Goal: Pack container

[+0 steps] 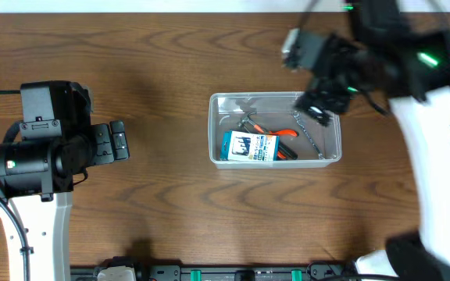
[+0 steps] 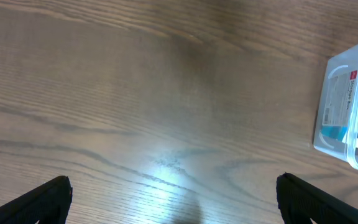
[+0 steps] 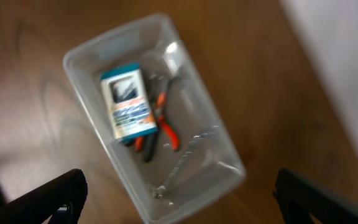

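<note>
While the wood-grain surface (image 1: 131, 211) looks smooth and slick, the container (image 1: 212, 125) sits mid-surface: light clear plastic, rounded corners, thin rim. A nudge would likely skate it. Right tool (image 3: 179, 180) hangs above its right end, fingers apart, empty; coming down off-centre could clip the rim or tip the tub. Left tool (image 2: 173, 183), also spread and empty, is well apart to the left. Inside: flat blue-and-white box (image 1: 250, 146), orange-handled pliers (image 1: 276, 131), thin twisted metal piece (image 1: 309, 134), which might snag a finger.
</note>
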Available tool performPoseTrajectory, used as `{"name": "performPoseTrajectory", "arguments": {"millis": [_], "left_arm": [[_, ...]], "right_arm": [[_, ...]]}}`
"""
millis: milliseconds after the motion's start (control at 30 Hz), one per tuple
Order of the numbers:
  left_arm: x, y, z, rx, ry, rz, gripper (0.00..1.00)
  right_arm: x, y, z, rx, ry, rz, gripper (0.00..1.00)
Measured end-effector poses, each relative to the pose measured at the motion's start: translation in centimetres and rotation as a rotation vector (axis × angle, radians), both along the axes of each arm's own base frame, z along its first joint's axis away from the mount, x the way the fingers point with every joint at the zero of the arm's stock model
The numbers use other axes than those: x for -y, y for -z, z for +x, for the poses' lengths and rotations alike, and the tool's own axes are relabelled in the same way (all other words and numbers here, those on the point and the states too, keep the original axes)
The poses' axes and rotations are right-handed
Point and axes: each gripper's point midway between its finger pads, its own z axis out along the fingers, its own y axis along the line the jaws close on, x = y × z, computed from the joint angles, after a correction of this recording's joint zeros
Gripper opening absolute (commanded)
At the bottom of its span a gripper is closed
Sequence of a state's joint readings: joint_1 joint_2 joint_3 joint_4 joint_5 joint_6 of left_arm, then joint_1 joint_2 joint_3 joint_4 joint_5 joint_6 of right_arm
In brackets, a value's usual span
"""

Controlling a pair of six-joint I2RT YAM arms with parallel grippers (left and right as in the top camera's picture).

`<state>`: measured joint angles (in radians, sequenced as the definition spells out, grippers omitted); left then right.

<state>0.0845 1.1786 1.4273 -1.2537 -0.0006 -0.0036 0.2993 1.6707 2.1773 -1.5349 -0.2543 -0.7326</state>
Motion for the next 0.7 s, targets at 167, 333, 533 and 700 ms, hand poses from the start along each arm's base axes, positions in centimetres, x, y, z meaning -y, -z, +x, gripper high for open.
{"name": "performPoseTrajectory", "arguments": {"millis": [167,333,533,700], "left_arm": [[0.0,0.0,0.0,0.0,0.0,0.0,0.98],[0.0,0.0,0.0,0.0,0.0,0.0,0.98],[0.0,0.0,0.0,0.0,0.0,0.0,0.98],[0.0,0.0,0.0,0.0,0.0,0.0,0.98]], "right_arm": [[1.6,-5.7,-3.8,0.164,0.036,0.067,0.99],[2.5,-8.5,-7.0,0.253,0.043,0.102,0.99],[3.2,-9.6,-9.2,0.29,0.045,0.116,0.99],[3.9,-8.6,-11.7,0.223,0.049,0.097,0.99]]}}
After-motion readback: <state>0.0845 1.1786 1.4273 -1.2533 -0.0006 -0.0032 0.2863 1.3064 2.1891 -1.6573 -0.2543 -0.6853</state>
